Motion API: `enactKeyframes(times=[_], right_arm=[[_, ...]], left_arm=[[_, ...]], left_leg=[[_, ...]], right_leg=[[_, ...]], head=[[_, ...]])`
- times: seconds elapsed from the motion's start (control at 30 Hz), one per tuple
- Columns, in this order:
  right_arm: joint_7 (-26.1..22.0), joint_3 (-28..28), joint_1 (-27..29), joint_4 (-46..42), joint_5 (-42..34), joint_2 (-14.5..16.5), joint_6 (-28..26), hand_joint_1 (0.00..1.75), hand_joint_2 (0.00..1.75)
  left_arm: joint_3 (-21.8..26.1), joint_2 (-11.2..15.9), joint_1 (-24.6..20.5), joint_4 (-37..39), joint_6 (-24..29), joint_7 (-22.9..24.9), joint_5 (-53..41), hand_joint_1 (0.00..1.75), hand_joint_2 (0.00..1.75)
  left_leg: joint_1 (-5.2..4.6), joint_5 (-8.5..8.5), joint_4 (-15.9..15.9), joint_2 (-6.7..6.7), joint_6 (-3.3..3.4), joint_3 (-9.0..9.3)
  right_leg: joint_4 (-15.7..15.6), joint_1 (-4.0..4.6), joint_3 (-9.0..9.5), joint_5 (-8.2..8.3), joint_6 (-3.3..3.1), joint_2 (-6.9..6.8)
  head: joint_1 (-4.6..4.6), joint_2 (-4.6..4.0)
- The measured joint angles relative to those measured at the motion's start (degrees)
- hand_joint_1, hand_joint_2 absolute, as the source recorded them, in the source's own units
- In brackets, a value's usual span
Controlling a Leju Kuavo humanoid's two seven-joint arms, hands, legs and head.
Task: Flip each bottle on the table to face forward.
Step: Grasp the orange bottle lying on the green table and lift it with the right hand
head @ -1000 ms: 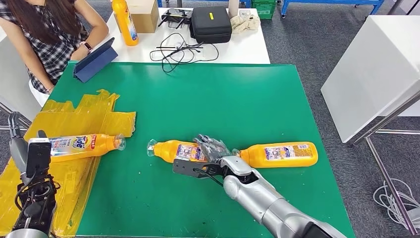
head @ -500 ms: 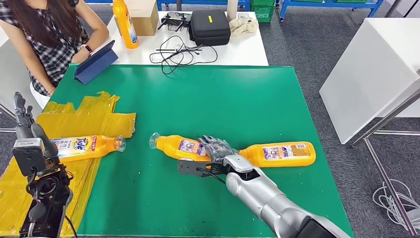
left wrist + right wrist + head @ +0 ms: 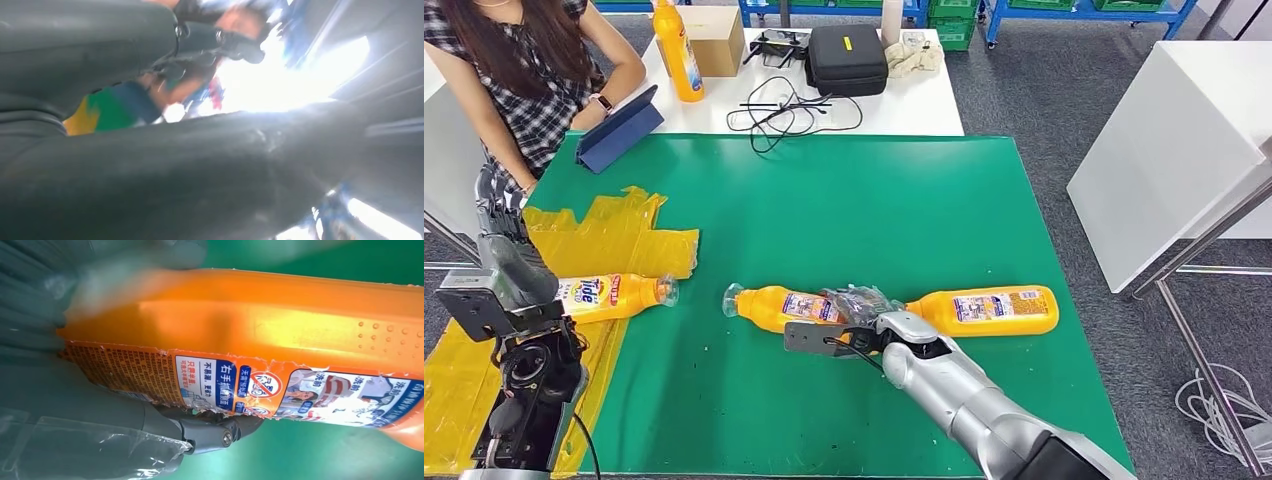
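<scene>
The right hand (image 3: 856, 305) wraps its fingers (image 3: 165, 422) around the middle bottle (image 3: 784, 305), rigid, slick plastic best gripped at the labelled mid-body.

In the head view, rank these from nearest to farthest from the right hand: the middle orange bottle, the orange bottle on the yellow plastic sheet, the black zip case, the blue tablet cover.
From the right hand:
1. Middle orange bottle, in its grip.
2. Orange bottle on the yellow plastic sheet, to the left.
3. Black zip case, on the white table beyond.
4. Blue tablet cover, far left edge.
Items 3 and 4 are close to call.
</scene>
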Motion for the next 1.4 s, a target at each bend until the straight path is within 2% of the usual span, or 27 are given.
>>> enactKeyframes(times=[0.1, 0.17, 0.37, 0.6, 0.7, 0.87, 0.97, 1.23, 1.4], right_arm=[[-1.9, -1.8, 0.2, 0.0, -5.0, 0.0, -1.5, 1.75, 1.75], [-4.4, -4.1, 0.7, -0.6, -9.8, 0.0, -3.7, 1.75, 1.75], [-10.0, -12.6, 5.2, -8.1, -21.3, -0.3, -11.1, 1.75, 1.75], [-11.5, -17.3, 7.8, -15.3, -23.7, -0.9, -13.4, 1.75, 1.75], [-13.0, -18.4, 8.5, -17.4, -24.9, -0.9, -15.6, 1.75, 1.75], [-13.2, -18.6, 8.6, -19.6, -24.9, -0.5, -16.0, 1.75, 1.75], [-13.0, -18.2, 7.7, -19.5, -24.2, 1.1, -15.4, 1.75, 1.75], [-10.3, -14.3, 1.4, -13.3, -21.3, 8.6, -11.9, 1.75, 1.75], [-9.9, -12.6, -0.3, -9.7, -20.5, 11.1, -10.8, 1.75, 1.75]], left_arm=[[-0.2, 0.0, -1.6, 4.2, -10.7, 9.1, 8.9, 0.0, 1.75], [-0.1, 0.0, -2.1, 7.8, -15.2, 12.4, 13.8, 0.0, 1.75], [1.8, 1.3, -2.6, 16.8, -18.1, 13.1, 21.1, 0.0, 1.75], [3.2, 2.1, -2.7, 20.9, -19.4, 14.0, 22.9, 0.0, 1.75], [3.2, 2.2, -2.7, 21.9, -21.6, 15.3, 24.6, 0.0, 1.75], [2.9, 2.0, -2.6, 23.1, -24.9, 16.2, 25.5, 0.0, 1.75], [1.5, 1.1, -2.6, 23.2, -26.3, 16.3, 25.2, 0.0, 1.75], [-6.2, -2.5, -2.3, 17.9, -25.4, 16.4, 23.6, 0.0, 1.75], [-9.3, -3.5, -1.4, 13.8, -25.5, 16.8, 23.3, 0.0, 1.75]], left_leg=[[0.01, 0.0, 0.0, 0.02, 0.0, 0.02], [0.02, 0.0, 0.0, 0.11, 0.0, -0.01], [0.05, 0.08, 0.0, 0.14, 0.0, -0.6], [0.04, 0.1, 0.0, 0.0, 0.0, -1.06], [0.01, 0.09, 0.0, 0.0, 0.01, -1.17], [-0.01, 0.08, 0.0, 0.0, 0.01, -1.2], [0.0, 0.09, 0.0, 0.0, 0.01, -1.21], [0.04, 0.1, 0.0, -0.01, 0.0, -1.24], [0.02, 0.09, 0.0, -0.01, 0.0, -1.29]], right_leg=[[0.0, 0.0, 0.06, 0.01, 0.0, 0.03], [0.0, 0.0, 0.04, 0.03, -0.02, 0.14], [0.1, 0.0, -0.58, 0.07, -0.01, 0.2], [0.1, -0.02, -0.96, 0.06, -0.01, 0.13], [0.1, -0.03, -1.04, 0.05, -0.01, 0.12], [0.1, -0.05, -1.07, 0.05, 0.0, 0.12], [0.1, -0.05, -1.09, 0.06, -0.01, 0.12], [0.1, -0.01, -1.14, 0.06, -0.01, 0.12], [0.1, -0.03, -1.16, 0.05, -0.01, 0.11]], head=[[0.01, 0.0], [0.01, 0.0], [-0.02, -0.01], [-0.01, 0.0], [0.01, 0.0], [0.0, 0.0], [0.0, 0.0], [-0.01, -0.01], [0.0, 0.0]])
